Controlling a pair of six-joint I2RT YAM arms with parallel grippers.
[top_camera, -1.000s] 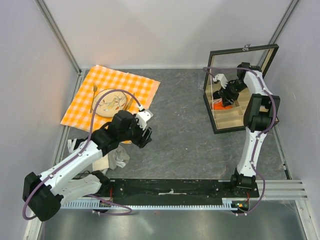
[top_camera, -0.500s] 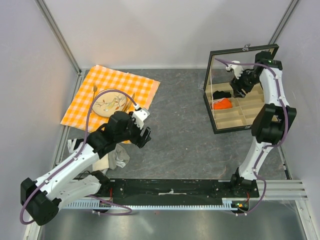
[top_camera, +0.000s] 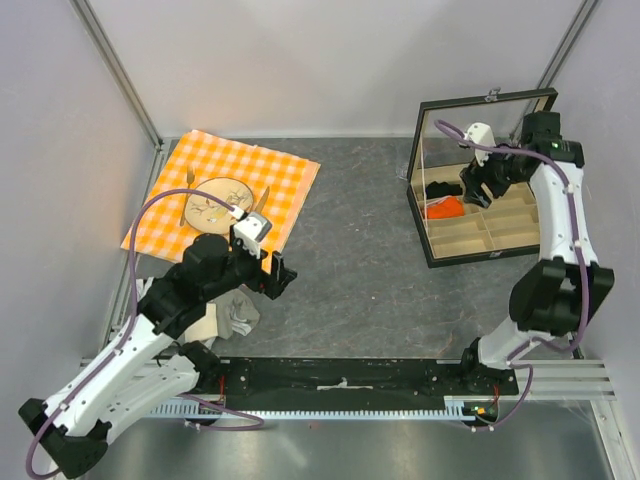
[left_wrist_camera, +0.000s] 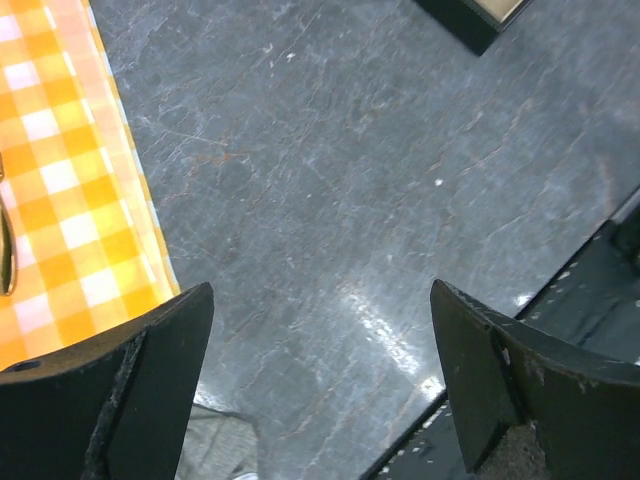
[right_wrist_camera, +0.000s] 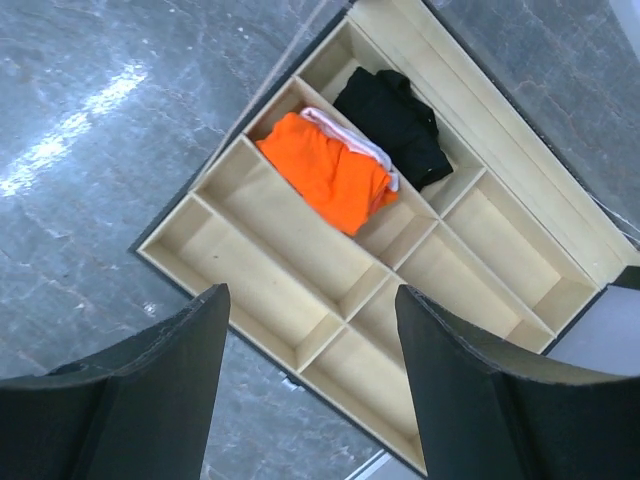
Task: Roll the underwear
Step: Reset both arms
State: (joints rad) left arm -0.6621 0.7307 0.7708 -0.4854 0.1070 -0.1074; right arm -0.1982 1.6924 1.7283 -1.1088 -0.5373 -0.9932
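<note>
Fingers of your left gripper [left_wrist_camera: 320, 300] stand spread wide over the grey table [left_wrist_camera: 330, 150], beside the checkered cloth [left_wrist_camera: 60, 180]. Farther out, your right gripper [right_wrist_camera: 310, 300] hangs spread and empty above the wooden box [right_wrist_camera: 285, 240], where the underwear [right_wrist_camera: 325, 172] lies in a compartment, touching a black bundle [right_wrist_camera: 395, 120].

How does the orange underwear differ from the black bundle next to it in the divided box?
The underwear is bright orange with white trim along one edge, while the black fabric bundle is plain black. The underwear lies as a fairly flat, folded oblong, but the black fabric bundle looks more crumpled and lumpy. Each sits in its own compartment, side by side. Both are small, soft fabric pieces lying loose in the wooden divided box.
</note>
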